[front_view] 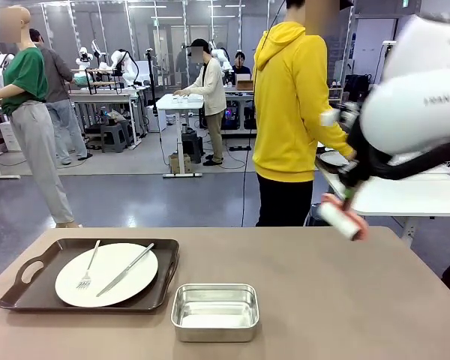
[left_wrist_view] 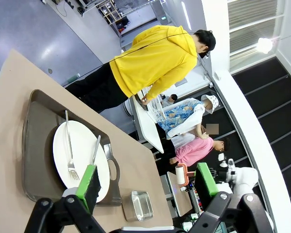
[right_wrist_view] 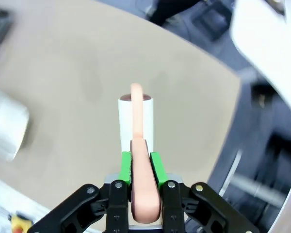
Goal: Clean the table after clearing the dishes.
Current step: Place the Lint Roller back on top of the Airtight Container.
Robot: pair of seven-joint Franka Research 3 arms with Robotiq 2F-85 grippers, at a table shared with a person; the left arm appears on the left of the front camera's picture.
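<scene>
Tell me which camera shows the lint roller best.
Right wrist view: the lint roller is close, pink handle clamped in the right tool. Front view shows it blurred; left wrist view, small and distant.

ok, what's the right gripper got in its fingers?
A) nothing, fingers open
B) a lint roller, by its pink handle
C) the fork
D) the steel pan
B: in the right wrist view the right gripper has its green fingers shut on the pink handle of a white lint roller, with the table top behind it.
</scene>
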